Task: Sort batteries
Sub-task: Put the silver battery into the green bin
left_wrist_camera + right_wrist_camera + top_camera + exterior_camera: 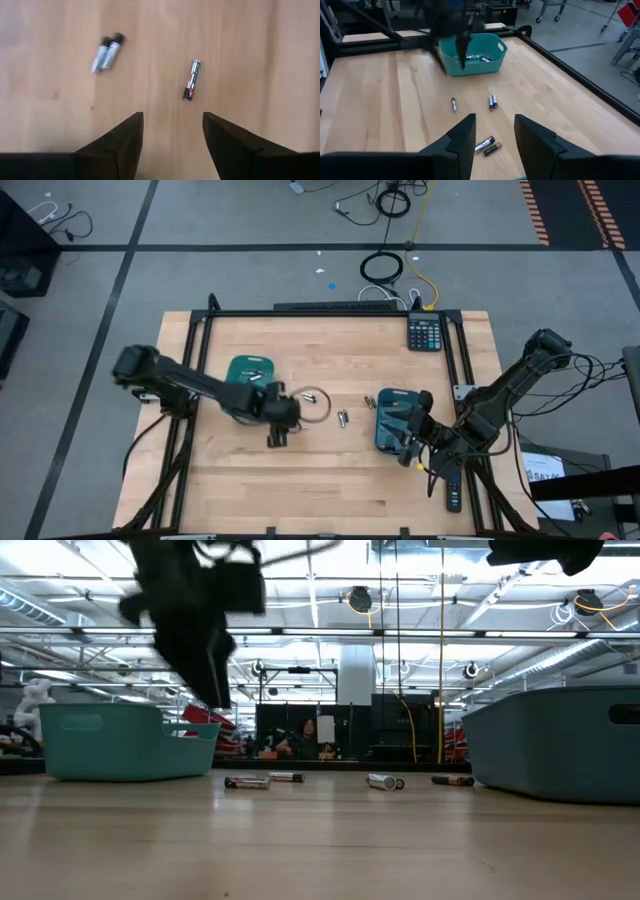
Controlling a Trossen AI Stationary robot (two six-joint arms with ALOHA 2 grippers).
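While the left gripper [172, 142] hangs empty, fingers apart, above a thin dark battery [191, 80] mid-frame, the right gripper [495, 135] waits half-open lower right

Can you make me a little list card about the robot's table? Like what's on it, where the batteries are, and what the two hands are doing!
table: pale wood
left tray: teal, batteries inside
right tray: teal
loose batteries: two side-by-side pairs, one thin dark battery apart from them
left hand: open, empty, above the bare wood near the loose batteries
right hand: open, empty, at the right tray, facing the left tray
calculator: far right corner
remote: near right edge
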